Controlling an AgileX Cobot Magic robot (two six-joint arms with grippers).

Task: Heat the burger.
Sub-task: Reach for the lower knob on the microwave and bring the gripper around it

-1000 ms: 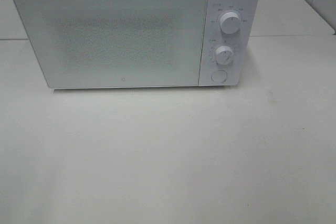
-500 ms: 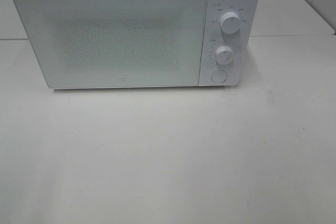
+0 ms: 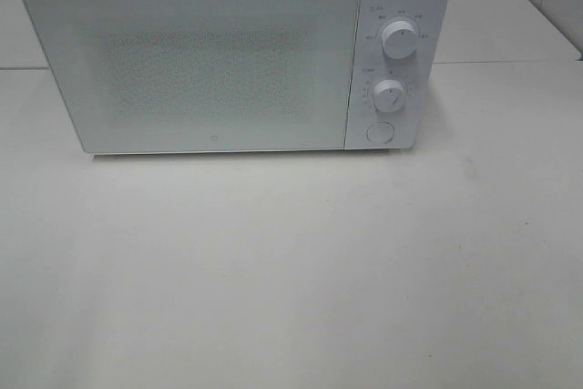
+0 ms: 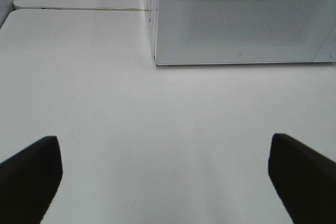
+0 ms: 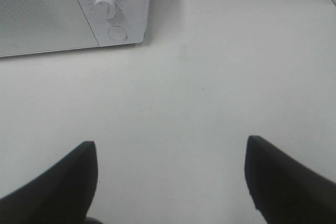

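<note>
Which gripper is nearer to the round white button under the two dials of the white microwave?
Right. The right gripper stands before the panel end of the white microwave, the round white button ahead; the left gripper, before the far end of its door.

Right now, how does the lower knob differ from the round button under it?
The lower knob stands out from the panel, while the button lies nearly flat, showing only as a ring. The lower knob has tick marks around it; the button has none. The lower knob sits mid-panel, the button at the panel's bottom edge. Both are white, round and on the microwave's front.
</note>
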